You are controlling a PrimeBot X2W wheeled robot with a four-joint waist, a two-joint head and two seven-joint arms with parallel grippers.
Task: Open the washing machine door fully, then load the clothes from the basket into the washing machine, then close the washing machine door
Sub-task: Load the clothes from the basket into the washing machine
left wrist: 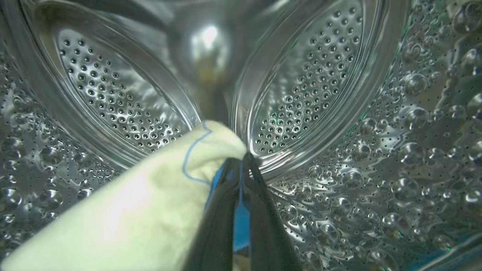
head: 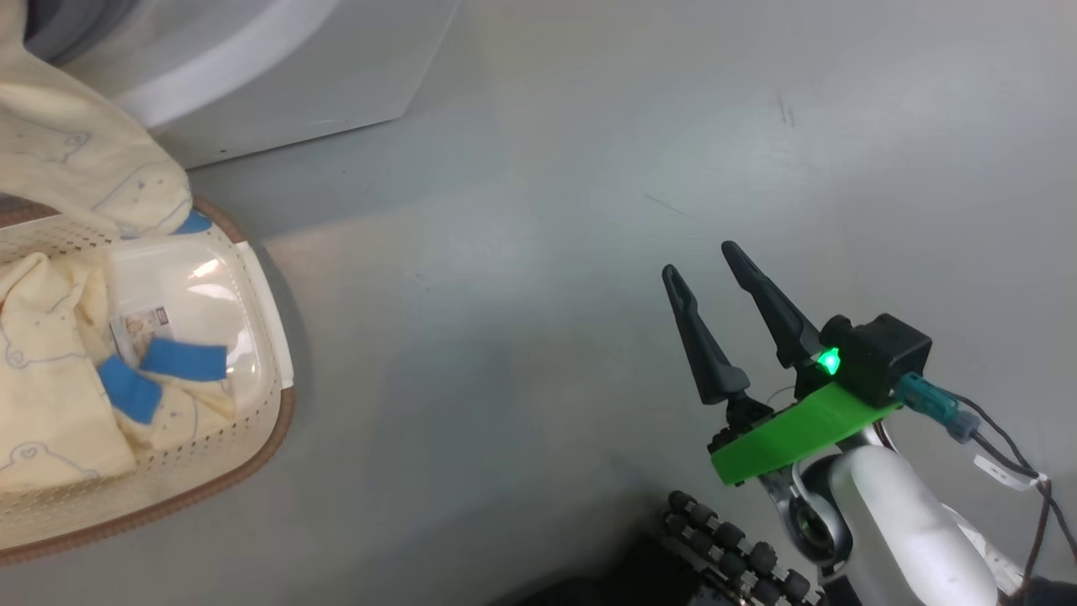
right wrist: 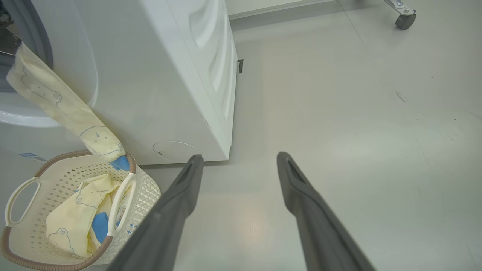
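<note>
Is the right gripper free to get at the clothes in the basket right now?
Likely yes: the right gripper is open and empty, bare floor lies between it and the basket, and the clothes lie uncovered inside.

Grey floor (right wrist: 339, 113), basket (right wrist: 147, 188) (cream, perforated), washing machine (right wrist: 150, 75) just beside
</note>
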